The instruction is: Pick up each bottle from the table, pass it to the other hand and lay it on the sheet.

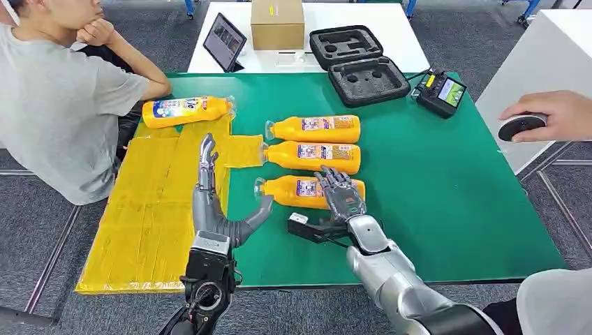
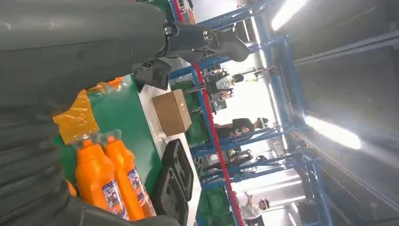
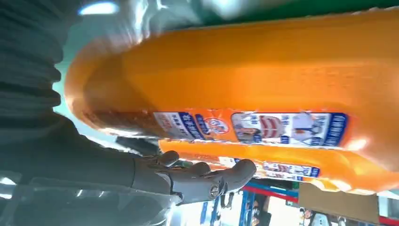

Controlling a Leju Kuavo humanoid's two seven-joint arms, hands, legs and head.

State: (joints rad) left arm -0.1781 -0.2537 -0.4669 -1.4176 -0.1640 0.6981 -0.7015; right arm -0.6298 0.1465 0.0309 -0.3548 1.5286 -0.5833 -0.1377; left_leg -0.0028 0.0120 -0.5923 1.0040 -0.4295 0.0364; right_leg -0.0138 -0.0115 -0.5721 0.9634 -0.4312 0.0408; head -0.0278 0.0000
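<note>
Three orange bottles lie side by side on the green table (image 1: 447, 195). Right hand (image 1: 340, 192) rests over the nearest bottle (image 1: 307, 191), fingers spread, not clasped. Left hand (image 1: 213, 202) stands open, holding nothing, at the yellow sheet (image 1: 146, 216) edge. A fourth bottle (image 1: 185, 110) lies at the sheet's far end.
</note>
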